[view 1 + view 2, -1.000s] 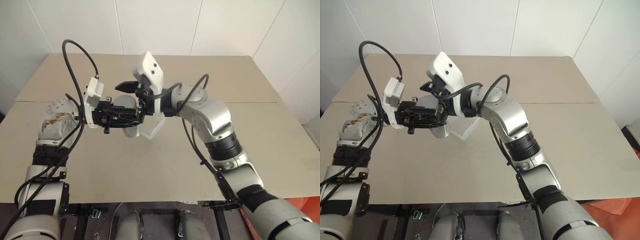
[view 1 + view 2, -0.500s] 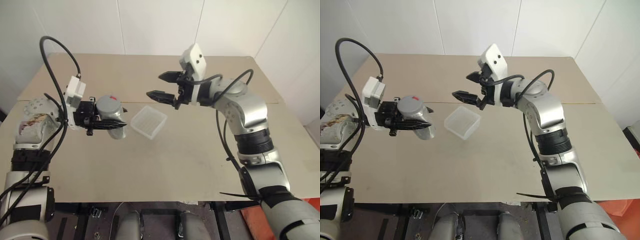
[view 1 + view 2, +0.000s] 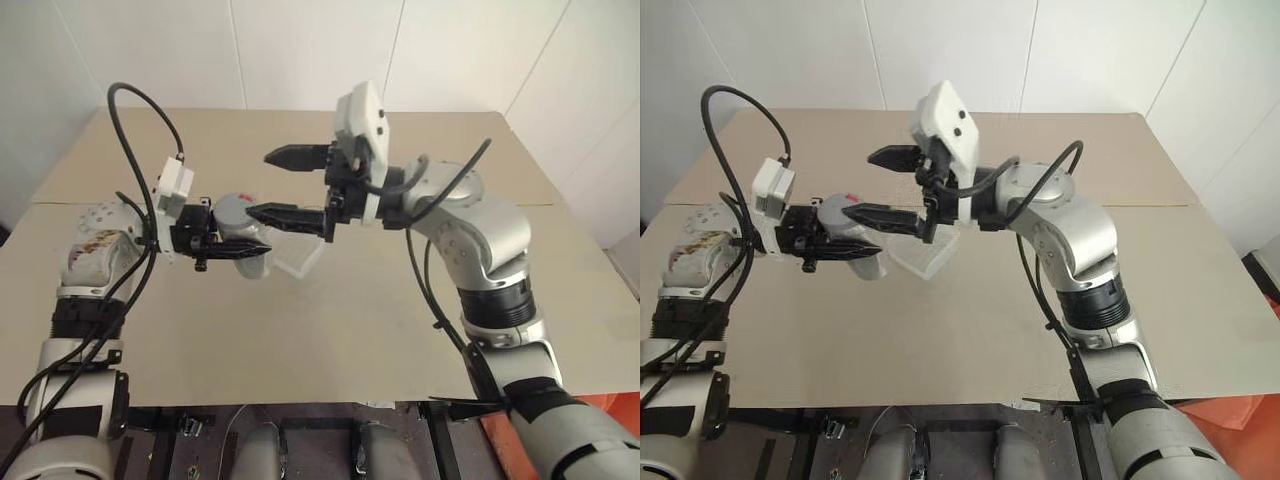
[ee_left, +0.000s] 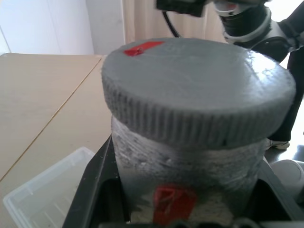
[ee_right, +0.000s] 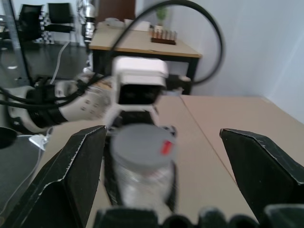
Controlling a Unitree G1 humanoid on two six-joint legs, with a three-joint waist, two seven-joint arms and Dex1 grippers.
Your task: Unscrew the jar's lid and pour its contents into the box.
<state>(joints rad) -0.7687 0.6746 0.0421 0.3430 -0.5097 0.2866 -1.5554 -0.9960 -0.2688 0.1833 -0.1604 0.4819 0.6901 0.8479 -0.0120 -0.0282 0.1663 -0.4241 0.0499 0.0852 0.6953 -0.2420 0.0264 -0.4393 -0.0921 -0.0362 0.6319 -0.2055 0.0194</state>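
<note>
Two grippers above a beige table (image 3: 330, 330). Nearest, left gripper (image 3: 240, 250) clamped on the body of the jar (image 3: 232, 222), held clear of the table with the lid (image 4: 199, 90) still screwed on, red mark on cap and on side. Just beside the lid, right gripper (image 3: 290, 185) spread wide, one finger (image 3: 285, 214) close to the cap, the other raised above it, nothing held. Behind and below the jar, the box (image 3: 298, 258) resting on the table, partly hidden. Farthest, white wall panels (image 3: 320, 50).
</note>
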